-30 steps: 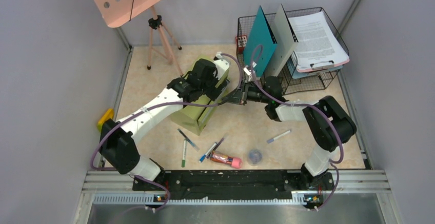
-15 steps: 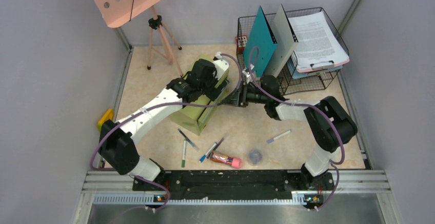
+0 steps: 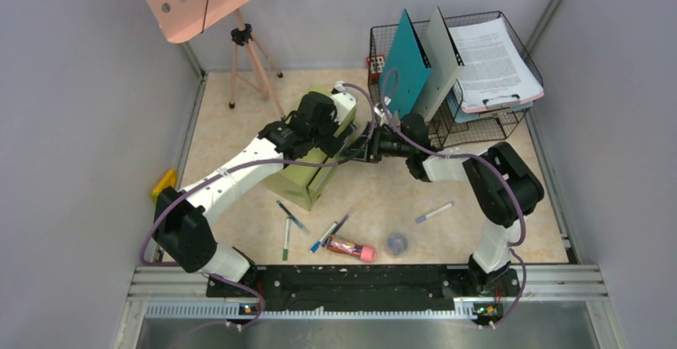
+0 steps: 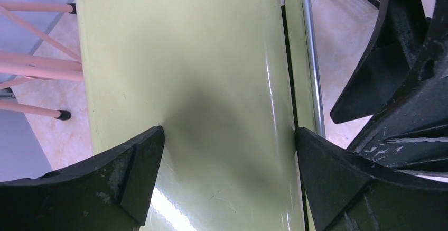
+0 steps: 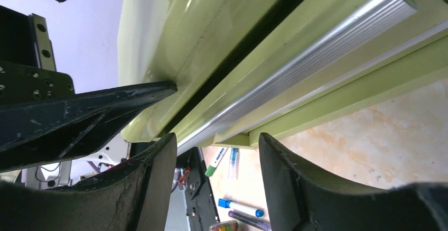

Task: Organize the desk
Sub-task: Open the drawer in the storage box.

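The desk point(image 3: 375, 197) is a beige marbled top. An olive-green drawer box point(image 3: 295, 180) stands on it left of centre. My left gripper point(image 3: 323, 133) sits on the box's top, and in the left wrist view it point(image 4: 230, 136) is open, its fingers spread wide across the smooth green top point(image 4: 185, 56). From the right, my right gripper point(image 3: 361, 151) reaches the box's front. In the right wrist view it point(image 5: 216, 141) is open, with the lower end of the drawer's silver handle point(image 5: 296, 67) just above the gap. The handle point(image 4: 311, 56) also runs along the box's right edge.
Loose pens and markers point(image 3: 327, 235) lie near the front with a pink-capped tube point(image 3: 351, 247) and a dark round thing point(image 3: 397, 243); one marker point(image 3: 433, 212) lies further right. A wire rack point(image 3: 447, 129) with folders and papers stands back right, a tripod point(image 3: 247, 61) back left, a yellow object point(image 3: 164, 183) at the left wall.
My right gripper has opened from shut and shifted left, closer to the drawer front. The left arm and the box have stayed put.
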You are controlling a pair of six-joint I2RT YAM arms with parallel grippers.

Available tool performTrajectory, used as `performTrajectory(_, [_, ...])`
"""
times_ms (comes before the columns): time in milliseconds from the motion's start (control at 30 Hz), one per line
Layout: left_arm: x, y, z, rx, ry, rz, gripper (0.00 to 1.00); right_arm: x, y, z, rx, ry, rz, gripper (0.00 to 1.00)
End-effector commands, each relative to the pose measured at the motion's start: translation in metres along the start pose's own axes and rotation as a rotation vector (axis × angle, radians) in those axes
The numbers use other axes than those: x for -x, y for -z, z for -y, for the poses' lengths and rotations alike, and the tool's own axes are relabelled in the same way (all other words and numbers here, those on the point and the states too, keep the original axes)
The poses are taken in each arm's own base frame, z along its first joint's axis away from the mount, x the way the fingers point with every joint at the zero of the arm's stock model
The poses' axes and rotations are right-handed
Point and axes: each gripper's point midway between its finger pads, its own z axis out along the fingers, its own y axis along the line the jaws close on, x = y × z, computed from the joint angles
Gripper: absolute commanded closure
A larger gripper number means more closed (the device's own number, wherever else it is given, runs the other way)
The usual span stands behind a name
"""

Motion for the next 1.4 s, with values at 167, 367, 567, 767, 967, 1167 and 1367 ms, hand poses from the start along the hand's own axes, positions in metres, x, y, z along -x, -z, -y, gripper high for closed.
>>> performTrajectory(167, [-0.018,0.016,-0.037,0.122,-0.020,-0.060,0.02,0.022,-0.012,-0.015,0.069,0.048,0.042,0.44])
performTrajectory(367, [-0.018,0.015,-0.037,0.120,-0.018,-0.062,0.02,0.022,-0.018,-0.015,0.079,0.040,0.035,0.45])
performTrajectory(567, [-0.019,0.015,-0.038,0.120,-0.017,-0.061,0.02,0.021,-0.022,-0.014,0.086,0.030,0.029,0.50])
performTrajectory(767, [-0.019,0.015,-0.037,0.116,-0.013,-0.061,0.02,0.020,-0.022,-0.015,0.104,0.018,0.031,0.64])
performTrajectory(967, [-0.021,0.014,-0.037,0.118,-0.012,-0.067,0.02,0.020,-0.021,-0.021,0.128,0.006,0.033,0.79])
performTrajectory(1167, [-0.029,0.016,-0.043,0.143,-0.026,-0.088,0.02,0.022,-0.018,-0.026,0.139,0.005,0.041,1.00])
performTrajectory(1367, [-0.035,0.021,-0.050,0.163,-0.029,-0.101,0.02,0.017,-0.015,-0.025,0.130,0.004,0.040,1.00])
